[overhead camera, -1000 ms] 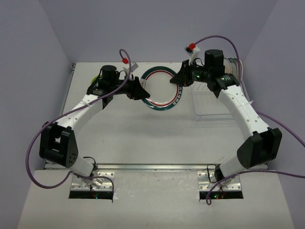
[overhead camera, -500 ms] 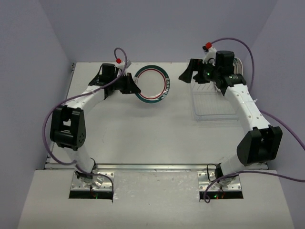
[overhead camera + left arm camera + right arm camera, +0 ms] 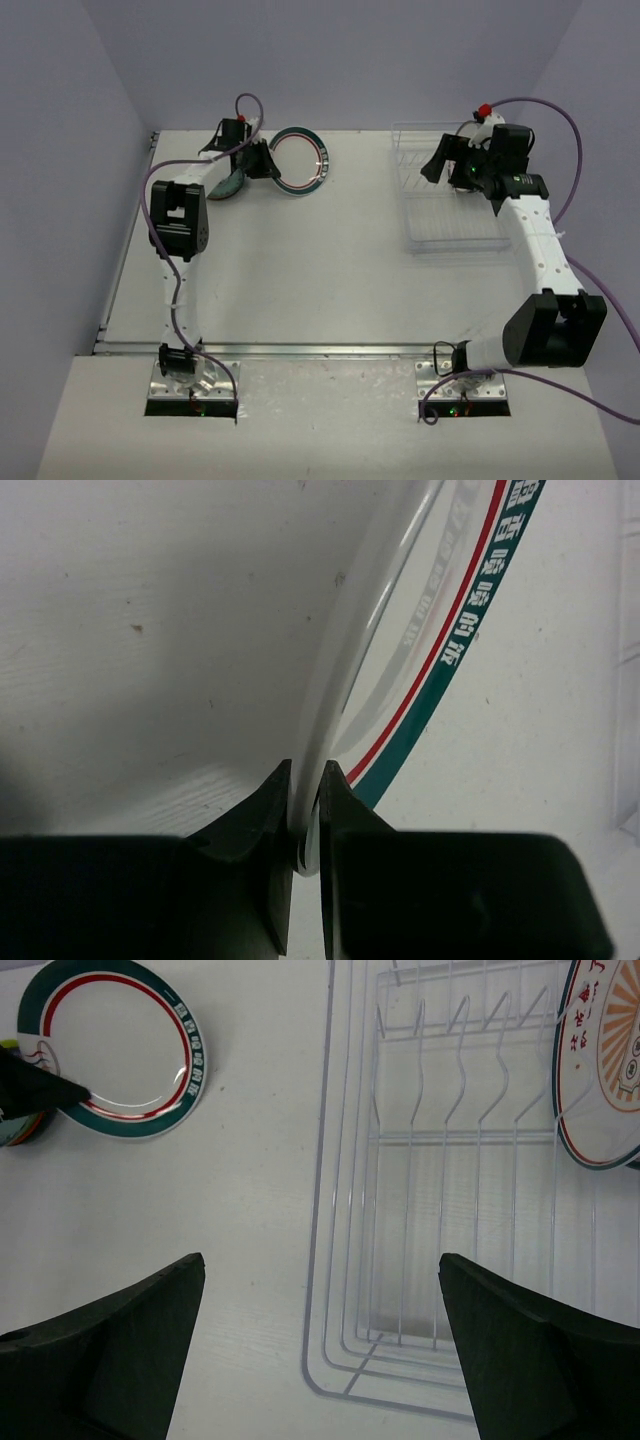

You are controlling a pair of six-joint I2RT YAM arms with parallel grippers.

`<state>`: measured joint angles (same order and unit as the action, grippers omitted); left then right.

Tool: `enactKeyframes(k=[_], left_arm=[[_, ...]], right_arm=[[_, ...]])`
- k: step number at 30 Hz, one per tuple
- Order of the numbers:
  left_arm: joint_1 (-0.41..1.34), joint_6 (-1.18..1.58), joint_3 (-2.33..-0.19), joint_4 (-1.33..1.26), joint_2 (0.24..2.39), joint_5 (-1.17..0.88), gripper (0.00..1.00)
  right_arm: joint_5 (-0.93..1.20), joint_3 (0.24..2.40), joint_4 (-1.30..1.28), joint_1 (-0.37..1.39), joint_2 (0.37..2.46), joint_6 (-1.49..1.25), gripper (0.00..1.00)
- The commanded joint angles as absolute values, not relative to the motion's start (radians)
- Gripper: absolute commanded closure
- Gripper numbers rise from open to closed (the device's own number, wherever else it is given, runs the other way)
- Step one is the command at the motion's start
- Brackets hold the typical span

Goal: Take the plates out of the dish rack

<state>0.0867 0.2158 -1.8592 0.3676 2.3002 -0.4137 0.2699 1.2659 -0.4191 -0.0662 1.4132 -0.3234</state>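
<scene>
A white plate [image 3: 300, 160] with a teal and red rim sits at the far left of the table, and my left gripper [image 3: 262, 160] is shut on its left edge. In the left wrist view the jaws [image 3: 305, 772] pinch the plate's white rim [image 3: 345, 650]. The right wrist view shows the same plate [image 3: 120, 1045] at its top left. My right gripper [image 3: 318, 1260] is open and empty above the left edge of the wire dish rack [image 3: 450, 1210]. An orange-sunburst plate [image 3: 605, 1060] stands in the rack's far slots. From above, the right gripper [image 3: 440, 165] hovers over the rack [image 3: 450, 215].
A small teal-patterned plate [image 3: 232, 183] lies on the table just under my left wrist. The table's far edge and the left wall are close to the left gripper. The rack's near slots hold nothing.
The right gripper has let go of the teal-rimmed plate, opened wide and drawn back right over the rack. The left gripper closed on the plate and carried it to the far left.
</scene>
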Motion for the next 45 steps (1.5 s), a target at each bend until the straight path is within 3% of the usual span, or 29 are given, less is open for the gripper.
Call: enactKeyframes(k=[1,8,11,20,26,32,45], left_arm=[[0.087,0.210,-1.916,0.399,2.355,-0.431,0.91],[0.079,0.210,-1.899,0.417,2.368,-0.373,0.60],[0.078,0.202,-1.878,0.424,2.345,-0.339,0.53],[0.080,0.168,-1.804,0.440,2.168,-0.230,0.43],[0.103,0.141,-1.743,0.445,1.983,-0.196,0.41],[0.190,0.117,-1.626,0.444,1.802,-0.154,0.41],[0.275,0.053,-1.527,0.419,1.672,-0.020,0.37]], right_arm=[[0.256,1.258,-0.383,-0.071,1.384,-0.288,0.01],[0.274,1.259,-0.385,-0.072,1.399,-0.300,0.01],[0.264,1.262,-0.385,-0.072,1.399,-0.297,0.01],[0.073,1.309,-0.379,-0.073,1.396,-0.176,0.01],[-0.093,1.358,-0.339,-0.088,1.459,-0.033,0.01],[-0.145,1.528,-0.337,-0.156,1.604,-0.013,0.20],[-0.167,1.671,-0.228,-0.169,1.883,0.079,0.36]])
